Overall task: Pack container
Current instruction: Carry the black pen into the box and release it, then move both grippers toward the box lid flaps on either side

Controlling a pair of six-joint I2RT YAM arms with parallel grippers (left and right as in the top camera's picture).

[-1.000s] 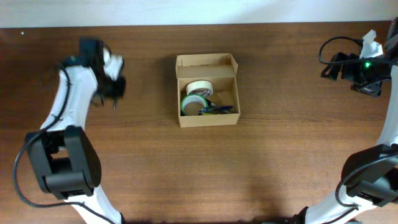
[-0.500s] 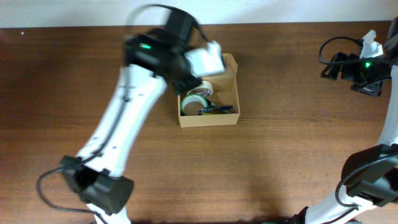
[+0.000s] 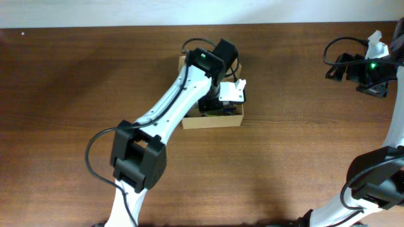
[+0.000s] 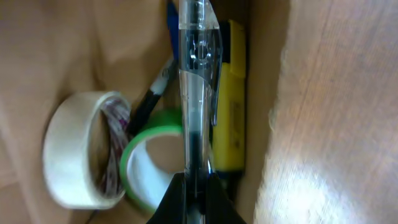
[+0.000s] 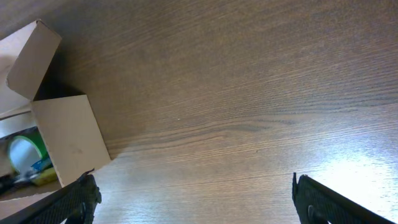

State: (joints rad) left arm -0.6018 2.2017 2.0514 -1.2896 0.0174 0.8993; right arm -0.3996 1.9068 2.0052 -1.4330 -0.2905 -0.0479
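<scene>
The tan cardboard container (image 3: 211, 122) stands open at the table's middle, its flap lid at the far side. My left gripper (image 3: 222, 104) is over its right half, shut on a clear pen (image 4: 197, 93) that points into the box. Inside lie a cream tape roll (image 4: 74, 149), a green tape roll (image 4: 144, 163), a yellow marker (image 4: 229, 112) and a dark pen. My right gripper (image 3: 368, 70) is open and empty at the far right edge; its wrist view (image 5: 193, 199) shows bare wood and the container (image 5: 65, 140) at the left.
The brown wooden table (image 3: 297, 145) surrounds the box. A cable and the right arm's base stand at the far right. A white wall edge runs along the back.
My left arm has swung from the far left of the table across to the container and now holds the clear pen over its right half. The right arm has not moved.
</scene>
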